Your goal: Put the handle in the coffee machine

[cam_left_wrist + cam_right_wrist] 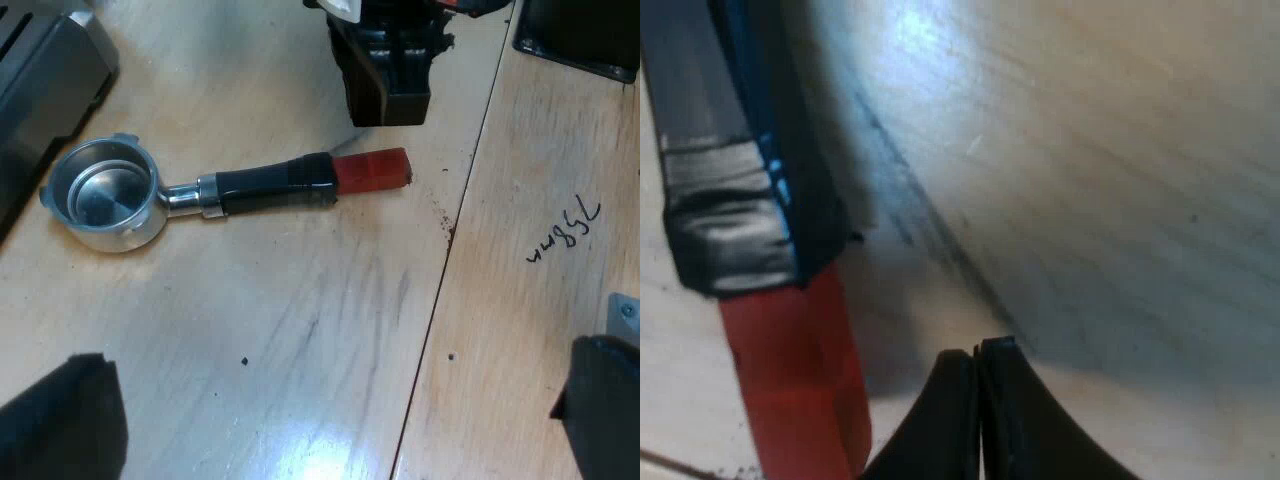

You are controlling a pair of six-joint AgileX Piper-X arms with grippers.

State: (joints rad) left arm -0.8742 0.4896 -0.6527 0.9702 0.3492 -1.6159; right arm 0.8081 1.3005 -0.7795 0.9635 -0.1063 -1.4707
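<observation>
Starting at the left claw (335, 405): its two black fingers (62, 420) are spread wide, with nothing between them but bare wood. It hangs over the table (300, 330), well apart from the holder (105, 195).

On the right claw (978, 365) the fingers are pressed tip to tip with no gap, gripping nothing. The tips sit low over the wood, just beside the red end (790, 380) of the handle (740, 180); cannot tell whether they touch it. From the left wrist, the right claw (385, 70) stands right by that red end (372, 170), pointing down at the table.

The holder lies loose on the table, not in the coffee machine (40, 80). Its round metal cup (100, 200) faces up, shiny inside. The dark handle (270, 185) runs flat along the wood from the cup to the red end.

A dark and grey corner of the coffee machine is close beside the cup; cannot tell if the two touch.

Further out, a seam (450, 230) between two boards passes near the red end, with dark specks scattered along it. Across the seam are pen marks (565, 235) scribbled on the wood. A dark block (580, 35) sits past the right claw; cannot tell what it is
</observation>
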